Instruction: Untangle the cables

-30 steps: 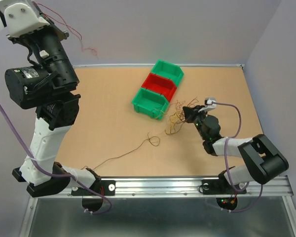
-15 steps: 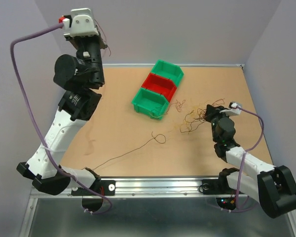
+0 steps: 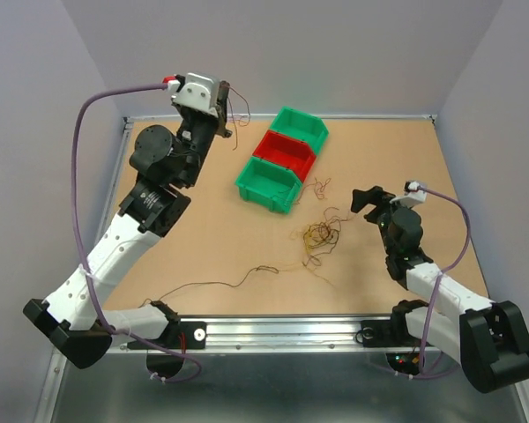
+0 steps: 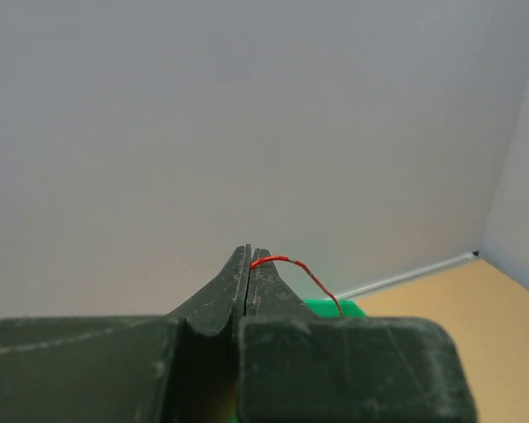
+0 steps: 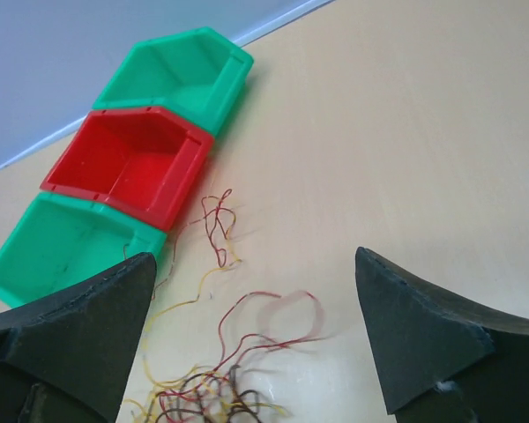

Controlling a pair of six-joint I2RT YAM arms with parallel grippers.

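The cables lie mostly as a tangled clump [image 3: 320, 236] of brown, red and yellow wires on the table, in front of the bins; in the right wrist view the clump [image 5: 207, 392] sits low between the fingers. One long brown strand [image 3: 213, 285] trails left from it towards the near edge. My left gripper [image 3: 220, 99] is raised at the back left and shut on a thin red wire [image 4: 288, 261], which hangs down from it [image 3: 239, 122]. My right gripper [image 3: 368, 199] stands wide open just right of the clump, nothing between its fingers [image 5: 79, 326].
Three joined bins stand slantwise behind the clump: a green bin [image 3: 303, 129], a red bin [image 3: 285, 152] and a green bin [image 3: 266, 182]. A few loose curls [image 5: 213, 225] lie beside the nearest bin. Walls close the table at the back and right.
My right gripper opened and let go of the clump, which now lies on the table. My left arm swung down and to the right with its wire. The long strand shifted.
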